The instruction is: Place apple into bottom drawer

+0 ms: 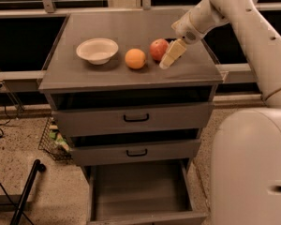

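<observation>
The apple [158, 48], red with paler patches, sits on the grey cabinet top [131, 32], right of the orange [135, 58]. My gripper [171, 56] hangs just to the right of the apple, close beside it, its pale fingers pointing down toward the top. The bottom drawer [140, 191] is pulled out below, a plain grey box with nothing in it.
A white bowl [97, 50] stands left of the orange. The two upper drawers with black handles [136, 118] are slightly ajar. My white arm and base [248, 163] fill the right side. A black pole [25, 191] and cables lie on the floor at left.
</observation>
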Controlling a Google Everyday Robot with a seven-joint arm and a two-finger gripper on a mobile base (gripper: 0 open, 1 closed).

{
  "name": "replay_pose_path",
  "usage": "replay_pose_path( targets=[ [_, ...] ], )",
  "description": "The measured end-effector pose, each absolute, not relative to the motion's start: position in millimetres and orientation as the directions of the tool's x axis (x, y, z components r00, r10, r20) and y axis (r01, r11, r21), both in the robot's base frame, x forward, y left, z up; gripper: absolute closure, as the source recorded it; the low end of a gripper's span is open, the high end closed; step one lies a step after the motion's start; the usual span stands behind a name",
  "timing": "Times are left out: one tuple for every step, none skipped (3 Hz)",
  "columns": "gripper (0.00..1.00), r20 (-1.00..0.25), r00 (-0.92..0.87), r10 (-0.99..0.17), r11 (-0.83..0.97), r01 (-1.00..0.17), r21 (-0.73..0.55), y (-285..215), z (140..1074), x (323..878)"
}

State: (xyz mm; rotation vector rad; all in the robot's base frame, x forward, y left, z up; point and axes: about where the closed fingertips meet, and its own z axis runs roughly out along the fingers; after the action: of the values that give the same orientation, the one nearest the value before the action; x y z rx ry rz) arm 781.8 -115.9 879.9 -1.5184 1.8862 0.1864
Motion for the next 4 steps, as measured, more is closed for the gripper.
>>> replay_pose_path(
  targets=[
    [0.00, -0.610, -0.103, -0.786, 0.323, -0.909, -0.262, -108, 862, 796],
    [0.00, -0.618, -0.119, -0.777, 0.330, -0.913, -0.239, -102, 855, 801],
    [0.00, -0.624, -0.123, -0.771, 0.327, -0.918, -0.223, -95, 852, 804],
    [0.00, -0.631, -0.124, -0.766, 0.321, -0.924, -0.207, -87, 854, 804]
  ],
)
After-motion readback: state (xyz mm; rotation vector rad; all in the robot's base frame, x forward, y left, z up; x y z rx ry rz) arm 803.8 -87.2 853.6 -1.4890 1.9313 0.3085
